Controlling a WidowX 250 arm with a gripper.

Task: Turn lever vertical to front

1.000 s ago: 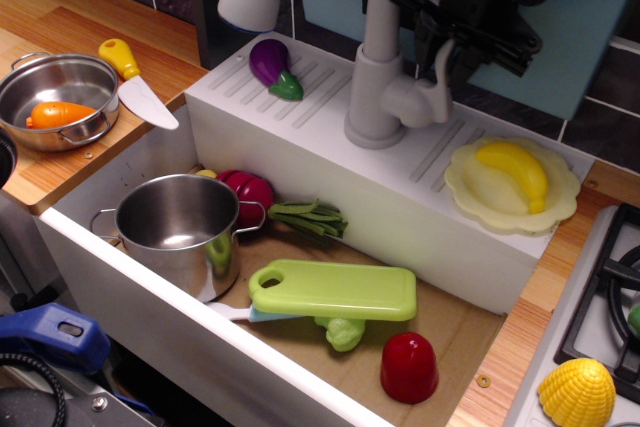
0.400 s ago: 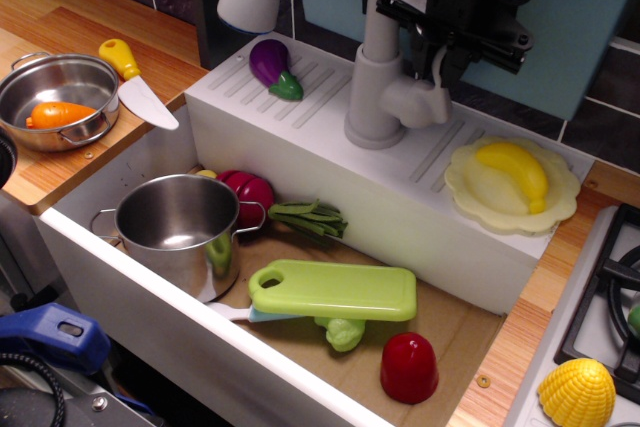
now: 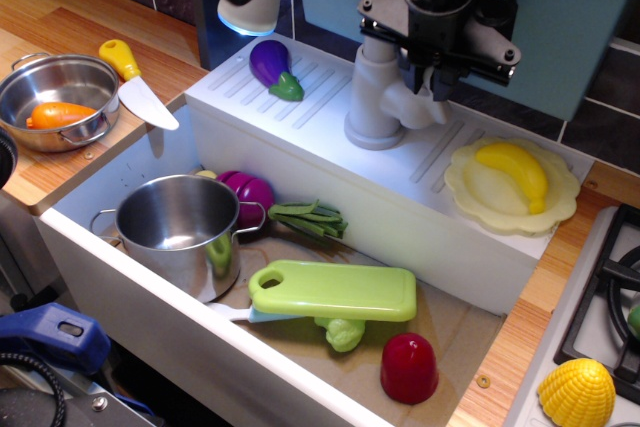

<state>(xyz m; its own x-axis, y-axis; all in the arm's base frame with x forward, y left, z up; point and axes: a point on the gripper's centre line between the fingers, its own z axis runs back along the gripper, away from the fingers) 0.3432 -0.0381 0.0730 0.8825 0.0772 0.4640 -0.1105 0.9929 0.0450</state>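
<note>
Grey lever (image 3: pixel 425 107) on faucet (image 3: pixel 377 77) base partly hidden under gripper (image 3: pixel 437 75); finger spread cannot be told; turn apparently unfinished.

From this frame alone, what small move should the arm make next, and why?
Probably swing the lever toward the front edge of the sink. The hand sits directly over the lever beside the faucet base, hiding its top, so contact looks likely, though I cannot tell whether the fingers have closed.
</note>
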